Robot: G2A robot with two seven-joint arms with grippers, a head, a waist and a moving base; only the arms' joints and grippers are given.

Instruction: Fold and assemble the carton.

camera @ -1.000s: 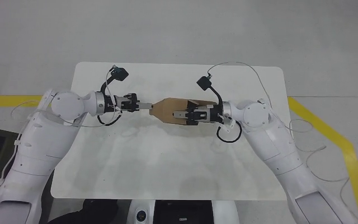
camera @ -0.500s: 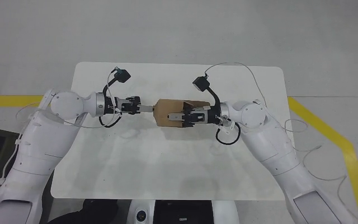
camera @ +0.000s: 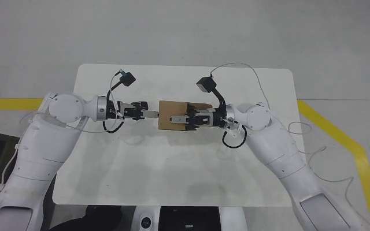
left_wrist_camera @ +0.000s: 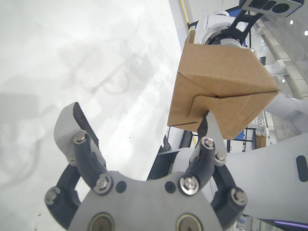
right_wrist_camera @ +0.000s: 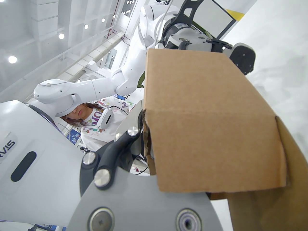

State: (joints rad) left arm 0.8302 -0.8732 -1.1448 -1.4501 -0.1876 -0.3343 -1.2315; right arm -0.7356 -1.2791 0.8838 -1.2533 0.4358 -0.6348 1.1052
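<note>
Right now the carton (camera: 173, 114) hangs above the middle of the worktop (camera: 173, 179), carried between the two arms. Its long axis runs along the line from one arm to the other, so each arm meets one end of it.

The right arm (camera: 254, 118) comes in at one end of the carton. Its jaws look clamped on a side wall there, with the outer finger (right_wrist_camera: 113, 150) just beside the cardboard edge and its partner hidden behind the wall. I judge the grip firm, since the carton is clear of the worktop and nothing else bears it.

The left arm (camera: 75, 110) faces the carton's opposite end, and its jaws stand wide apart. One fingertip (left_wrist_camera: 208, 121) touches that end face, close to the seam where the folded flaps overlap. The free finger (left_wrist_camera: 77, 118) is well off to the side of the carton and touches nothing.

So the carton lies off to one side of the left jaws' centre line, end on. Any push to seat the flaps would probably run along the long axis, into the right arm's hold.

The end towards the left arm is closed by its flaps. At the right arm's end a loose flap (right_wrist_camera: 292, 169) stands out. The carton's inside is hidden, so I cannot tell whether it holds anything.
</note>
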